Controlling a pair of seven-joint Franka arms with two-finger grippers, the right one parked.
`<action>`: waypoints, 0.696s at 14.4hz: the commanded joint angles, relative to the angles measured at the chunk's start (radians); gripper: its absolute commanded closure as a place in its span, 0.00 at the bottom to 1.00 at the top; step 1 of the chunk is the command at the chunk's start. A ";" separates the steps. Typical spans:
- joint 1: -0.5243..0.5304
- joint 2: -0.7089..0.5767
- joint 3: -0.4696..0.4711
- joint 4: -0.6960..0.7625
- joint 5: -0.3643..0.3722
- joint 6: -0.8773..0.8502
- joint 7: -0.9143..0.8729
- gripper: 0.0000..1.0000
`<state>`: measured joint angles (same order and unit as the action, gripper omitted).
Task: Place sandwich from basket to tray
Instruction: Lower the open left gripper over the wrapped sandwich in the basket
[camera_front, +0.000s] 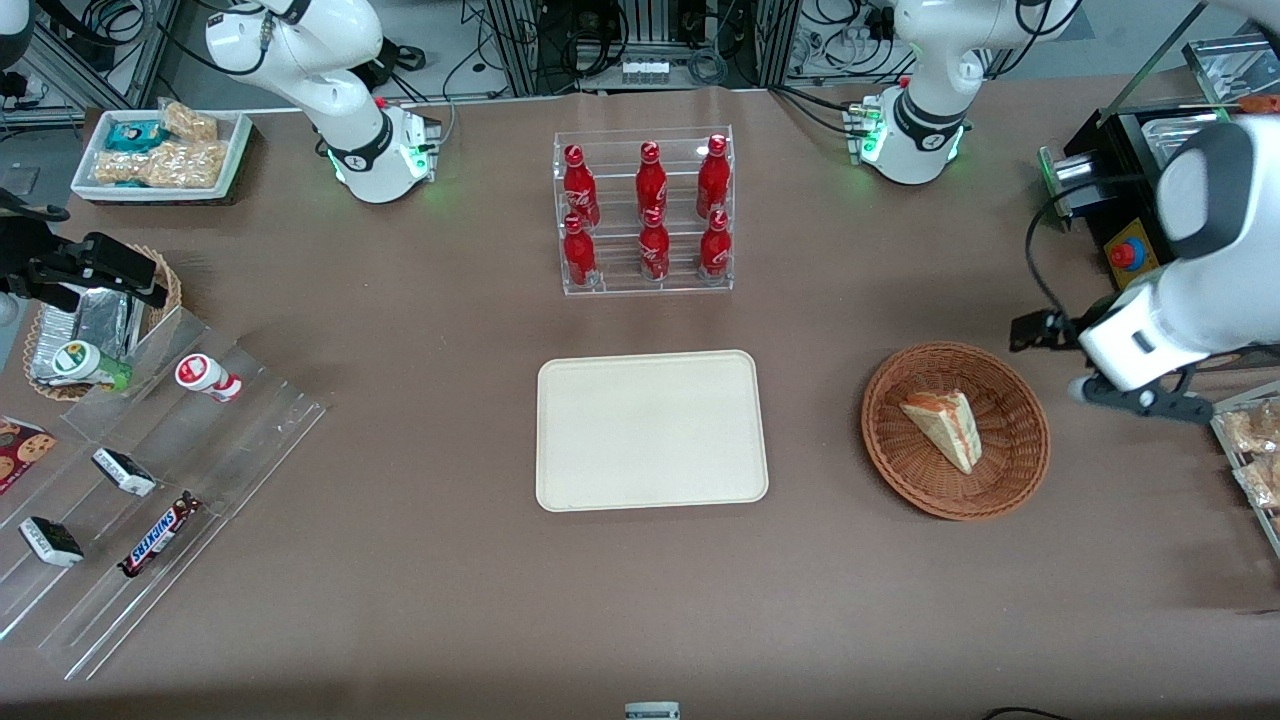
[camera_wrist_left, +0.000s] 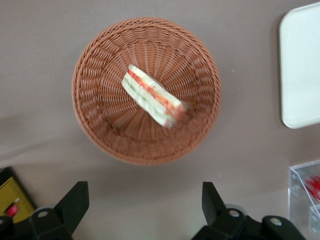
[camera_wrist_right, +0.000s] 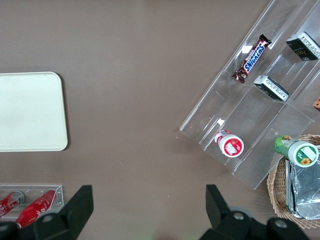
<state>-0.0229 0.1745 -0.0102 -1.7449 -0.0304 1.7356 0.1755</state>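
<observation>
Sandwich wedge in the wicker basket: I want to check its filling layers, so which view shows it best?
The left wrist view: the triangular wrapped sandwich sits centred in the round reddish-brown wicker basket, orange and green layers facing up, the open gripper above. The front view shows it smaller; the right wrist view misses it.

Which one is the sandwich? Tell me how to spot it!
Find the cream tray mid-table, then the round brown wicker basket beside it, toward the working arm's end. The sandwich lies inside: a pale bread wedge with orange and green stripes, the only thing there. The gripper hovers open over the table beside the basket.
</observation>
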 joint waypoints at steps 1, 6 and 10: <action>-0.003 -0.026 0.001 -0.145 0.006 0.146 -0.074 0.00; -0.026 -0.030 -0.002 -0.320 0.009 0.382 -0.354 0.00; -0.074 0.026 -0.002 -0.329 0.009 0.485 -0.885 0.00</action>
<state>-0.0673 0.1852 -0.0176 -2.0618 -0.0298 2.1668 -0.4758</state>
